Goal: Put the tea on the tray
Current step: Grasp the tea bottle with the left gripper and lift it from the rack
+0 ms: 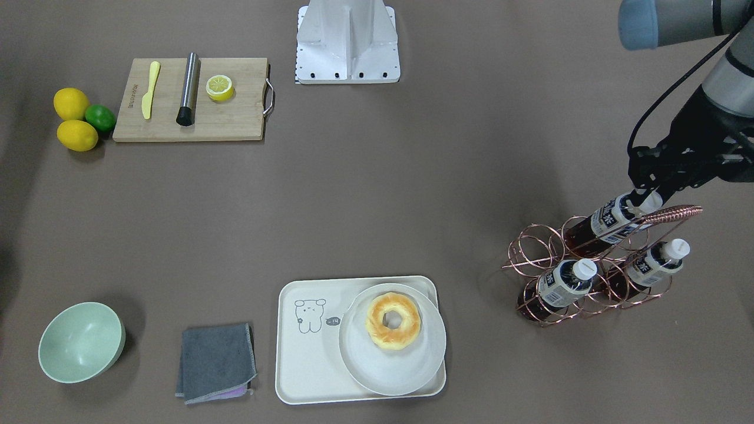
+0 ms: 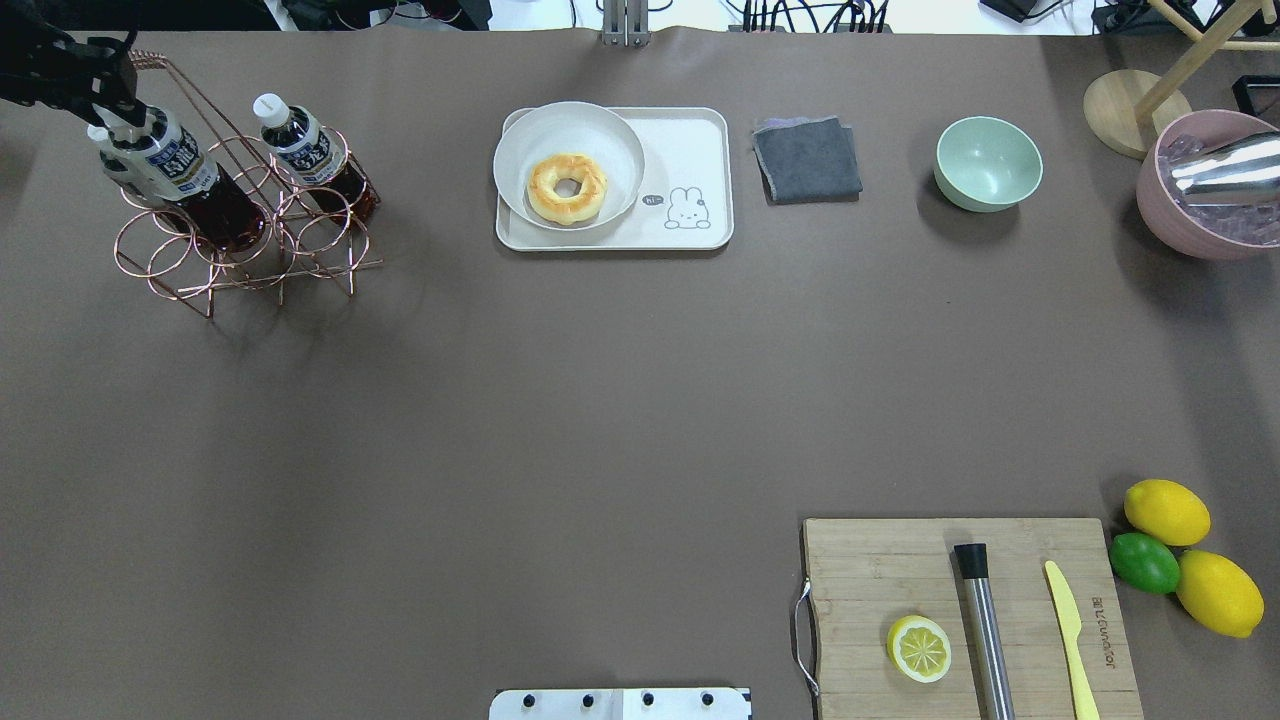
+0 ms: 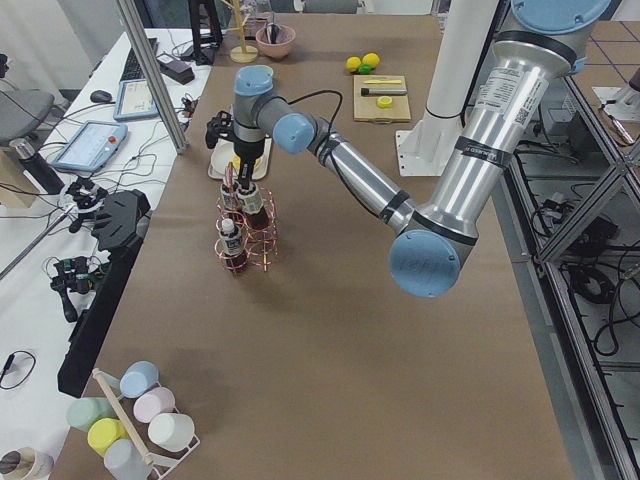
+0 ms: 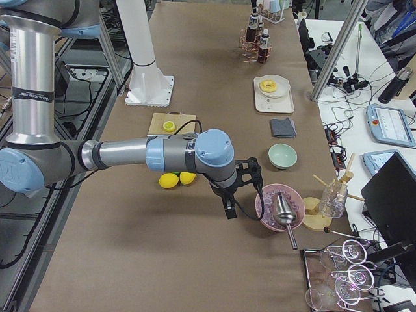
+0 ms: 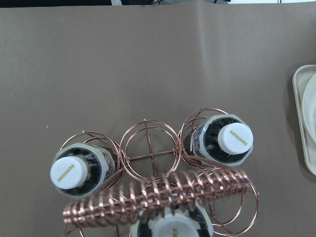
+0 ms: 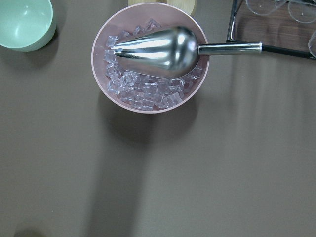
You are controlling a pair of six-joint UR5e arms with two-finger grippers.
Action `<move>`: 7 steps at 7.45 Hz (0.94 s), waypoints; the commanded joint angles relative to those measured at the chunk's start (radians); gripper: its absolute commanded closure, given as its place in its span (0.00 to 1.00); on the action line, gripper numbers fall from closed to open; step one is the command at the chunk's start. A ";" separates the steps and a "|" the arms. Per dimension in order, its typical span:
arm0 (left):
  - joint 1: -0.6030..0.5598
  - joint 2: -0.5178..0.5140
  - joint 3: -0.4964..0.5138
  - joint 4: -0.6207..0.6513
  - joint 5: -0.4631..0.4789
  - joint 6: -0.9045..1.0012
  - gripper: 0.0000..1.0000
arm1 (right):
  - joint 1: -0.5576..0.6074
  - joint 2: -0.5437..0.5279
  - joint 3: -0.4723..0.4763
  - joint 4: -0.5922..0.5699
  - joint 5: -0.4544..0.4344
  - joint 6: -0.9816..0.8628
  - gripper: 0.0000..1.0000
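**Status.** The tea [image 1: 609,224] stands in the copper wire rack [image 1: 533,253] near the table's far corner on the robot's left. It has not yet been withdrawn. The left pincer [image 1: 646,201] sits at its white cap, with fingers either side. Whether they are clamped on the cap cannot be told. The right pincer [image 4: 229,209] hangs near the table's right end, by the pink ice bowl [image 6: 101,84]. It is empty, but whether it is open or closed cannot be told either.

**Destination.** The tray [image 1: 306,371] lies midway along the far edge. A plate [image 1: 406,371] carrying a doughnut [image 1: 393,321] covers one half. Only the half with the drawing is bare.

**Hazards, as judged.**
- The coiled handle [image 1: 674,212] runs just beside the cap. A straight pull could snag it.
- The rack looks light. A bottle binding in its ring could drag or tip the rack and upset the two other bottles [image 1: 565,281].
- A hold on the cap alone is small and smooth. The bottle may slip or swing.
- If set down against the plate's rim, the bottle would stand tilted and could topple.
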 commanded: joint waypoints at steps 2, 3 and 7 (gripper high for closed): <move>-0.036 -0.187 -0.173 0.435 -0.024 0.000 1.00 | 0.002 0.000 0.002 0.000 0.001 0.000 0.00; -0.027 -0.266 -0.175 0.508 -0.026 -0.049 1.00 | 0.002 -0.002 0.002 0.000 0.001 0.001 0.00; 0.325 -0.517 -0.111 0.497 0.112 -0.438 1.00 | 0.000 0.000 0.010 0.000 0.004 0.002 0.00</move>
